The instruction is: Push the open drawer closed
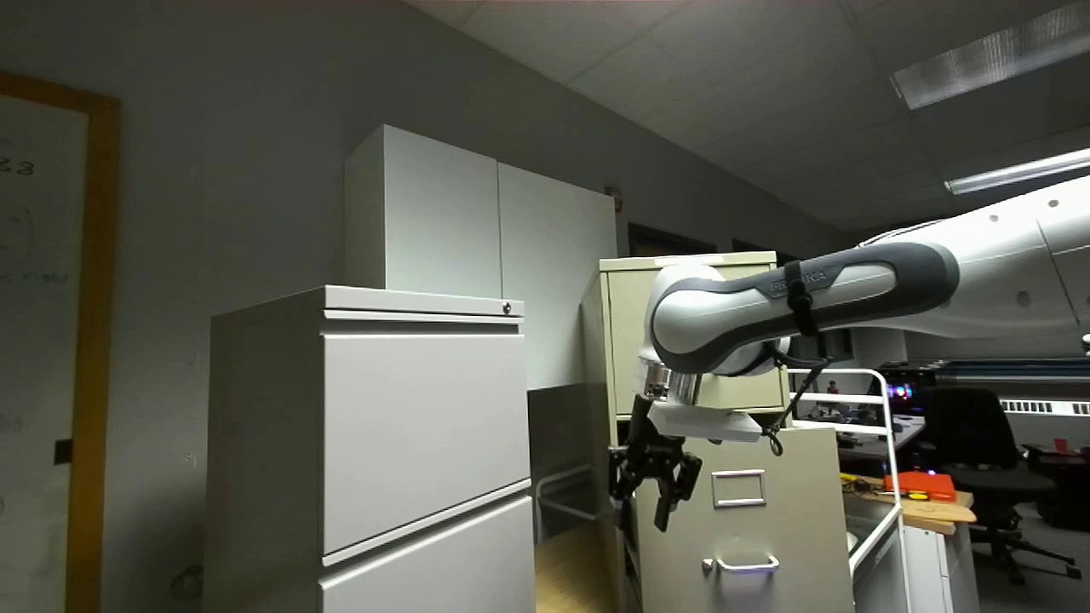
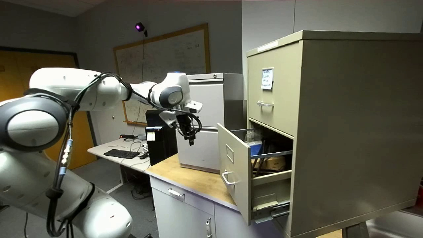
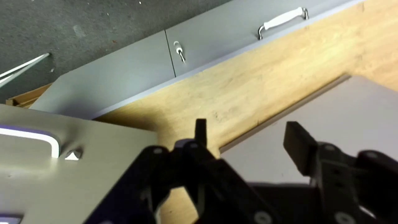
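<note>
The beige drawer point(image 1: 805, 502) point(image 2: 239, 172) is pulled out below the shut top drawer of the beige filing cabinet point(image 2: 347, 132). Its front carries a label frame point(image 1: 739, 489) and a metal pull handle point(image 1: 748, 564) point(image 2: 227, 178). A blue item and cardboard boxes show inside it in an exterior view. My gripper point(image 1: 641, 511) point(image 2: 191, 142) is open and empty, pointing down, in front of the drawer toward its edge by the grey cabinet. No contact with the drawer shows. In the wrist view, the open fingers point(image 3: 245, 129) are to the right of the drawer front point(image 3: 105, 155).
A pale-grey cabinet point(image 1: 426, 426) point(image 2: 201, 145) stands beside the drawer on a wooden counter point(image 2: 185, 175) point(image 3: 236, 87). The counter has low cupboards with handles point(image 2: 176, 192). A white metal frame point(image 1: 890, 477) stands beyond the drawer. A desk point(image 2: 115, 145) lies farther back.
</note>
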### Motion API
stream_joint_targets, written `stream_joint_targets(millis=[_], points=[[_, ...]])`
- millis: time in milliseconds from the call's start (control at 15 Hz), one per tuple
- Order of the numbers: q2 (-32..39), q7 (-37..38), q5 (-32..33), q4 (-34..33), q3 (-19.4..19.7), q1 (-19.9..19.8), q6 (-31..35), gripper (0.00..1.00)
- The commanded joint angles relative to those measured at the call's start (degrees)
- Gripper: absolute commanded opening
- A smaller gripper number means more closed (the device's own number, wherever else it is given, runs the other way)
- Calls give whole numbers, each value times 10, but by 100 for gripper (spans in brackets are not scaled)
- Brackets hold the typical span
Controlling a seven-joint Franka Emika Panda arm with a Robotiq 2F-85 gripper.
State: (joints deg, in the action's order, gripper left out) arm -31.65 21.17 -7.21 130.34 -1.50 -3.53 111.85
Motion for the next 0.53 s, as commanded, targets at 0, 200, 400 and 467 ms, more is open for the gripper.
stream_joint_targets(millis=[0,200,400,467], points=[[19,57,-4,12,0,-37,91,35],[40,100,4,28,2,-71,187,13],[62,147,19,45,-1,-108,290,2],[69,168,27,52,-5,-120,323,0]])
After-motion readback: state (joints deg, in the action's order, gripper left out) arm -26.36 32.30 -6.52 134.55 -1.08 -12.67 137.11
